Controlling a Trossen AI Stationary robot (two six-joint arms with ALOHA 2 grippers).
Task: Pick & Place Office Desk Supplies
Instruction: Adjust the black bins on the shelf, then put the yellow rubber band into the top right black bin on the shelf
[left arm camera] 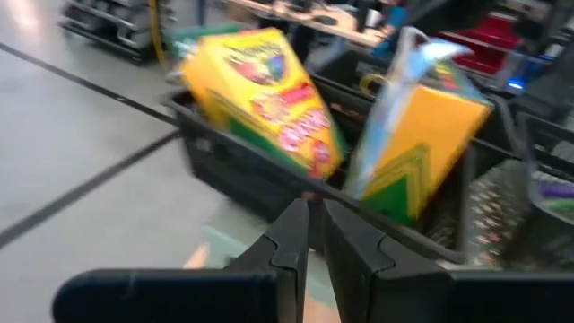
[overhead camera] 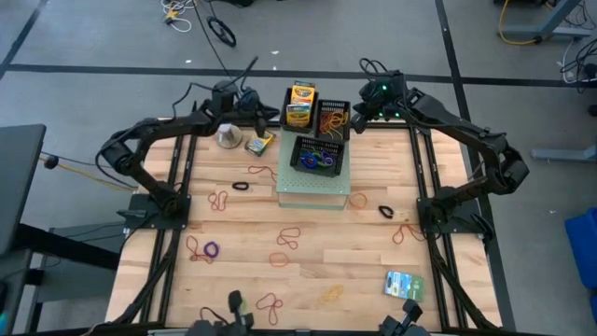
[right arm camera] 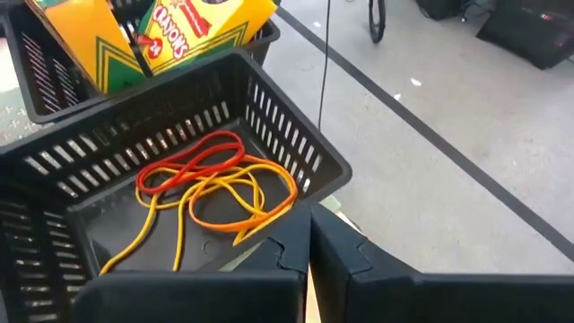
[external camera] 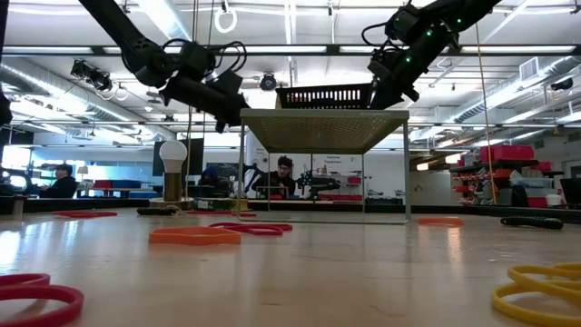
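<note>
Your left fingers [left arm camera: 314, 235] and right fingers [right arm camera: 309, 242] hover pinched together, empty, beside the baskets [overhead camera: 332, 119] at the bench's [overhead camera: 308, 271] far edge

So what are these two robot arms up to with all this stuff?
They are sorting desk supplies into black baskets on a raised stand at the table's far side. The left pincer hangs by the basket holding two crayon boxes, and the right pincer sits beside the basket with orange and red rubber bands; both look shut and empty. Many loose rubber bands, another crayon box and a green packet lie on the table.
</note>
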